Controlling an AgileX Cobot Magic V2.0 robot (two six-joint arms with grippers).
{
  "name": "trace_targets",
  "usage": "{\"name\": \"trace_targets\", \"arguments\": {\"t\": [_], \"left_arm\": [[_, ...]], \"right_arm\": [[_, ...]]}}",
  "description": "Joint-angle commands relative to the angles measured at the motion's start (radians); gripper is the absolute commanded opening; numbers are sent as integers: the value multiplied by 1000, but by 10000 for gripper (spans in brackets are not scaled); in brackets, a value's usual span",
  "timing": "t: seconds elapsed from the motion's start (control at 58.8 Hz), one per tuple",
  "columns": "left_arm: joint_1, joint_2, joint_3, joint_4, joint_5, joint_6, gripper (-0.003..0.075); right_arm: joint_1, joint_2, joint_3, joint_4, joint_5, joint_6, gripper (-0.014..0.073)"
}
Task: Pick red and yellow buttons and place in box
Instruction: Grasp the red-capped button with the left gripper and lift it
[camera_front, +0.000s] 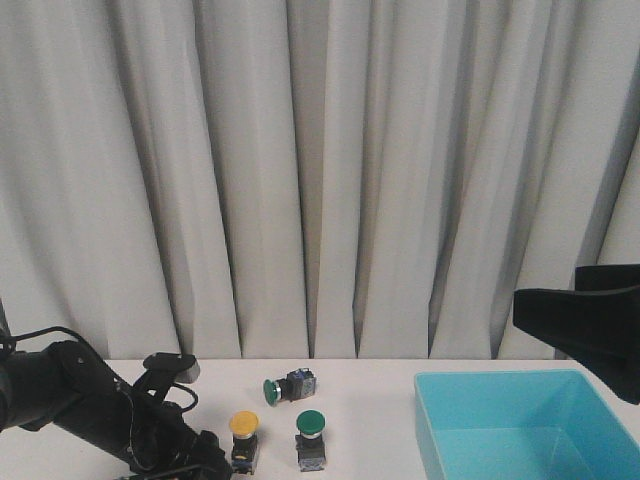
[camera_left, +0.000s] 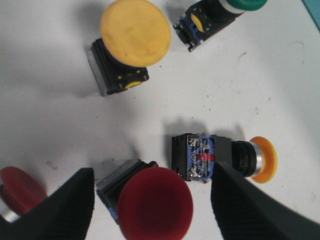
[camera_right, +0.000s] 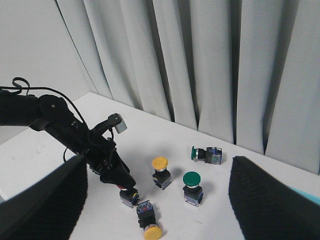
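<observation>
Hanging low over the tabletop (camera_left: 260, 80), the left claw (camera_left: 152, 200) has its fingers spread apart around a red button (camera_left: 155, 202). A tipped yellow button (camera_left: 225, 159) lies just beside it. Another yellow button (camera_left: 132, 37) and two green ones (camera_front: 311, 428) crowd near. The blue box (camera_front: 520, 425) sits well apart. The right claw (camera_right: 155, 200) is spread wide.

The left arm (camera_front: 70, 395) is matte black, built of rounded, bulky segments, with a thin black cable (camera_front: 40, 332) looping over its upper link. A small black block (camera_right: 119, 123) caps the wrist above the black left gripper (camera_right: 122, 180). The right gripper (camera_front: 590, 325) shows as plain black, wedge-shaped fingers.
</observation>
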Motion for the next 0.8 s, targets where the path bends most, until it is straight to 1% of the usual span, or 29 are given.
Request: {"name": "trace_targets", "arguments": {"t": [0.0,0.102,0.187,0.306,0.425,0.442,0.476,0.493,0.51,0.595,0.714,0.782], "left_arm": [[-6,-43,-29,-34,7,0,481],[-6,-42,-29,-34,7,0,479],[-6,-42,-29,-34,10,0,463],[-6,-42,-29,-33,23,0,401],[-6,-42,-29,-32,31,0,302],[-6,-42,-29,-31,33,0,272],[-6,-42,-29,-31,33,0,249],[-6,-42,-29,-31,33,0,217],[-6,-42,-29,-30,34,0,209],[-6,-42,-29,-26,34,0,112],[-6,-42,-29,-26,31,0,5],[-6,-43,-29,-26,31,0,-8]], "right_arm": [[-5,-7,-33,49,-28,-4,560],[-5,-7,-33,49,-28,-4,560],[-5,-7,-33,49,-28,-4,560],[-5,-7,-33,49,-28,-4,560],[-5,-7,-33,49,-28,-4,560],[-5,-7,-33,49,-28,-4,560],[-5,-7,-33,49,-28,-3,560],[-5,-7,-33,49,-28,-3,560],[-5,-7,-33,49,-28,-3,560],[-5,-7,-33,49,-28,-3,560],[-5,-7,-33,49,-27,-3,560],[-5,-7,-33,48,-23,-3,560]]}}
